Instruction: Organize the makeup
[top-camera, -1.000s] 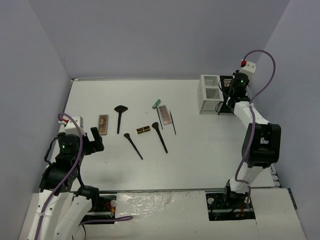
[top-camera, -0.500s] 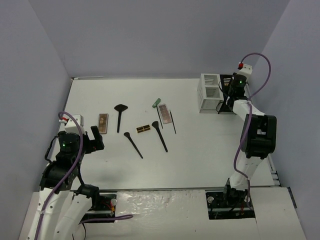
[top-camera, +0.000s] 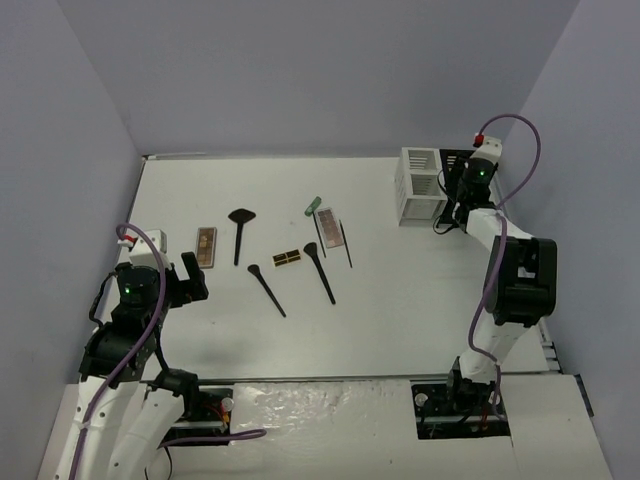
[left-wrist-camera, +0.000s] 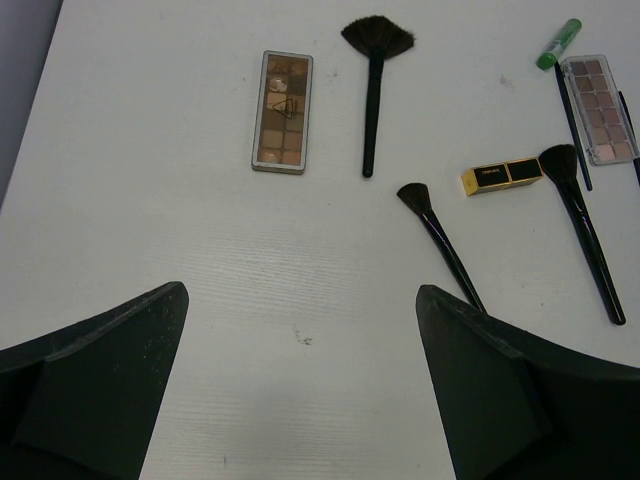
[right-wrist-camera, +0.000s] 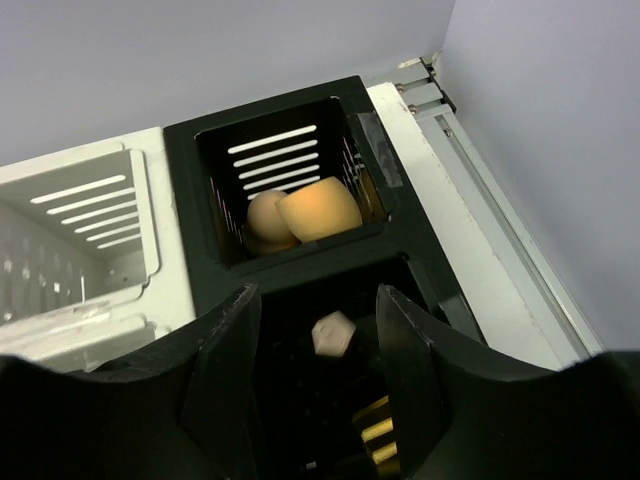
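My right gripper (right-wrist-camera: 315, 305) is open and empty above the near compartment of the black slatted box (right-wrist-camera: 375, 130). A small pale six-sided piece (right-wrist-camera: 333, 333) and a gold-striped thing (right-wrist-camera: 375, 430) show down in that compartment. Two beige sponges (right-wrist-camera: 300, 213) lie in the far compartment. On the table lie a brown palette (left-wrist-camera: 282, 111), a fan brush (left-wrist-camera: 374, 70), a short brush (left-wrist-camera: 440, 238), a black-gold case (left-wrist-camera: 503, 175), a longer brush (left-wrist-camera: 583, 228), a green tube (left-wrist-camera: 558, 44) and a pink palette (left-wrist-camera: 598, 108). My left gripper (left-wrist-camera: 300, 295) is open and empty, short of them.
A white slatted box (top-camera: 418, 183) stands left of the black one at the far right (top-camera: 452, 160). A thin dark pencil (top-camera: 345, 243) lies by the pink palette. Purple walls close in the table on three sides.
My right wrist has tilted and shifted slightly over the black box. The left arm and the makeup on the table have not moved.
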